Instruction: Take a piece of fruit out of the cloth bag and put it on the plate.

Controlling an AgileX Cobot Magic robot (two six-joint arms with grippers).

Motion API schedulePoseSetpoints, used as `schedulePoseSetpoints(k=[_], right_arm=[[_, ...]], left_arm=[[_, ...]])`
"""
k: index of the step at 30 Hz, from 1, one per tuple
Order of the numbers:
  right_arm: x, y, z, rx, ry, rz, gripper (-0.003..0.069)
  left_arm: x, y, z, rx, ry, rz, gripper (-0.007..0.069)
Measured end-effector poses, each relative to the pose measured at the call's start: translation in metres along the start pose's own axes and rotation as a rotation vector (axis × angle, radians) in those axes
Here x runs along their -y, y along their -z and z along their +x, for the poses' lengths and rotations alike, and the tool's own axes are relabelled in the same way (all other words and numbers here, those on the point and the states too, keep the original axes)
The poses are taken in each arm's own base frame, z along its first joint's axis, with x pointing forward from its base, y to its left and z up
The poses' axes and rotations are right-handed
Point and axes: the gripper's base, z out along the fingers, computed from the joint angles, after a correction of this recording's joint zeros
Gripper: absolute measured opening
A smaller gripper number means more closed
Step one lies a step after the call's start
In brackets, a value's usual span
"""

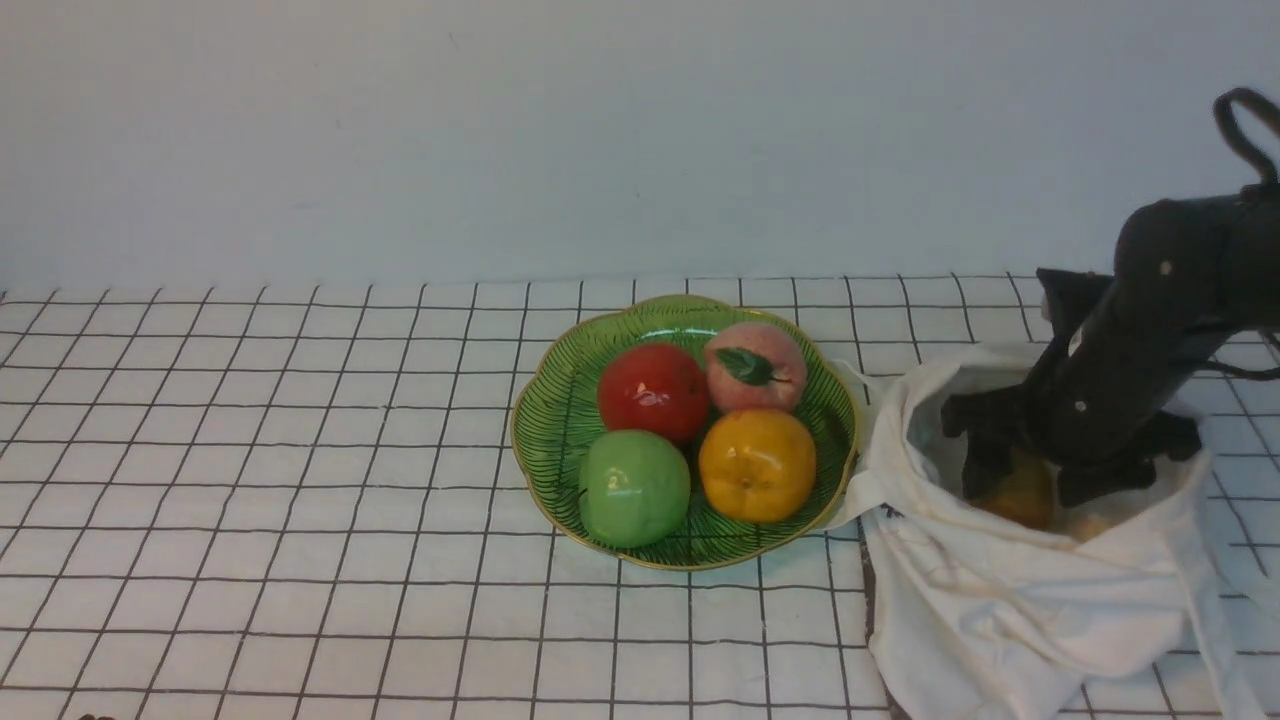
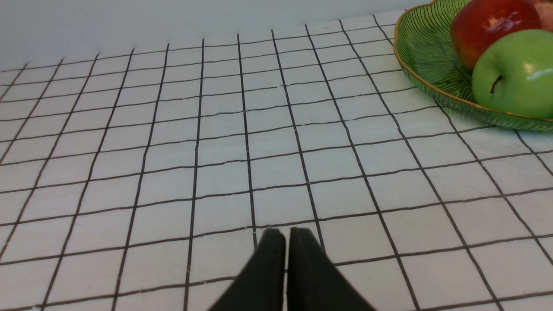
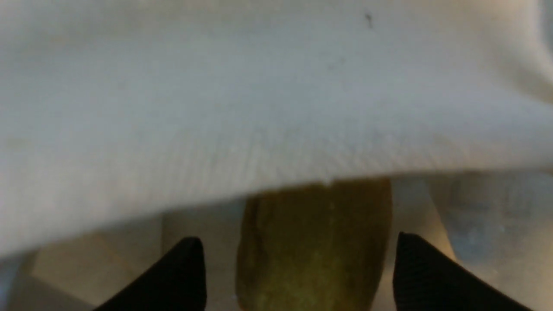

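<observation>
The cloth bag (image 1: 1000, 600) lies just right of the plate (image 1: 560, 420), kiwi (image 1: 1020, 495) inside it.

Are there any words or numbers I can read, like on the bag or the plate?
None: no words, numbers, brands or signs can be read in any view.
cloth bag: plain cream fabric, no print showing.
plate: only dark leaf-vein lines and a golden rim.
table cover: only a black grid of lines.

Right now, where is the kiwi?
Front view, right side: the kiwi sits inside the cloth bag, next to the plate, between the open right claw tips.
</observation>
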Motion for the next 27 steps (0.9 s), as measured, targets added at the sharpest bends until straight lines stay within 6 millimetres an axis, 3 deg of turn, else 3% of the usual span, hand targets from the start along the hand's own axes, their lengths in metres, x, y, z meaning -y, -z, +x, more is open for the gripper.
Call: schedulePoseSetpoints(k=[4, 7, 11, 16, 21, 24, 25, 26, 27], right_arm=[[0.000, -0.005, 0.000, -0.011, 0.006, 0.004, 0.0475], [0.000, -0.005, 0.000, -0.010, 0.014, 0.005, 0.0397], [0.000, 0.000, -0.002, -0.028, 0.048, 0.008, 0.0388], [-0.005, 0.061, -0.014, 0.021, 0.071, 0.003, 0.0388], [-0.020, 0.146, -0.032, 0.248, 0.109, -0.112, 0.0388], [-0.037, 0.162, -0.034, 0.318, 0.164, -0.193, 0.0388], [-0.051, 0.162, -0.033, 0.342, 0.205, -0.243, 0.0388], [-0.054, 0.161, -0.033, 0.342, 0.206, -0.250, 0.0388], [-0.075, 0.152, -0.031, 0.339, 0.268, -0.293, 0.0388]], left_arm=[[0.000, 0.000, 0.000, 0.000, 0.000, 0.000, -0.0008], [0.000, 0.000, 0.000, 0.000, 0.000, 0.000, -0.0008], [0.000, 0.000, 0.000, 0.000, 0.000, 0.000, -0.0008], [0.000, 0.000, 0.000, 0.000, 0.000, 0.000, -0.0008], [0.000, 0.000, 0.000, 0.000, 0.000, 0.000, -0.0008], [0.000, 0.000, 0.000, 0.000, 0.000, 0.000, -0.0008], [0.000, 0.000, 0.000, 0.000, 0.000, 0.000, -0.0008], [0.000, 0.000, 0.000, 0.000, 0.000, 0.000, -0.0008], [0.000, 0.000, 0.000, 0.000, 0.000, 0.000, -0.0008]])
